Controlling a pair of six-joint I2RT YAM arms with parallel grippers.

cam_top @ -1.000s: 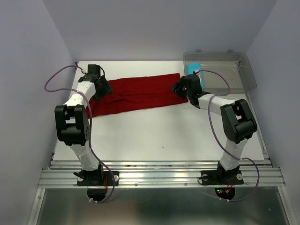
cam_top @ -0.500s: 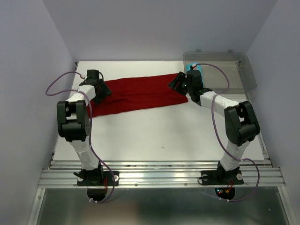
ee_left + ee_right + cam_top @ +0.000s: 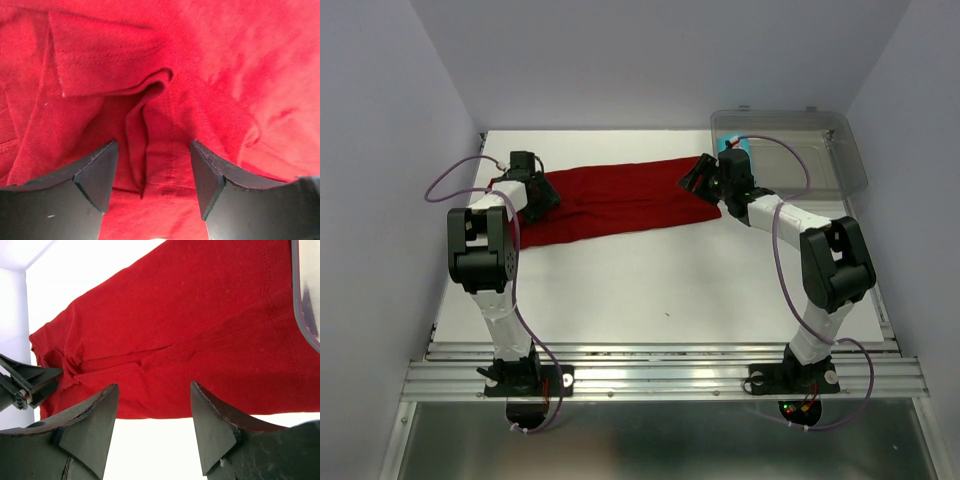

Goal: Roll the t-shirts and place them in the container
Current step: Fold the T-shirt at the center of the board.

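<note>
Across the far part of the white bench (image 3: 660, 270), in the upper middle of the top view, the dark red t-shirt (image 3: 620, 200) lies spread as a long flat band that reaches from the left arm to the right arm. Its left end is wrinkled. Its right end comes just beside the clear plastic bin (image 3: 820, 150) in the upper right of the frame. Inside this bin, at its left side, I see the cyan-blue t-shirt (image 3: 732, 147) as a small tight roll, partly hidden by the right arm.

The left gripper (image 3: 538, 192) is low over the left end of the dark red t-shirt. In the left wrist view its jaws stand wide apart, and red cloth fills nearly the whole picture. A raised fold (image 3: 137, 130) of the cloth runs down the centre of the frame into the gap between the two dark fingers (image 3: 95, 175). As far as I can see the fold touches neither finger, so I hold nothing with this gripper.

The right gripper (image 3: 698, 178) is at the right end of the dark red t-shirt, next to the bin. In the right wrist view its jaws are also apart and nothing is held between them; beyond the gap I see the lower edge of the red cloth and bare bench below it. The edge of the bin shows at the right border of that frame, and the left gripper appears small at the middle left.
</note>
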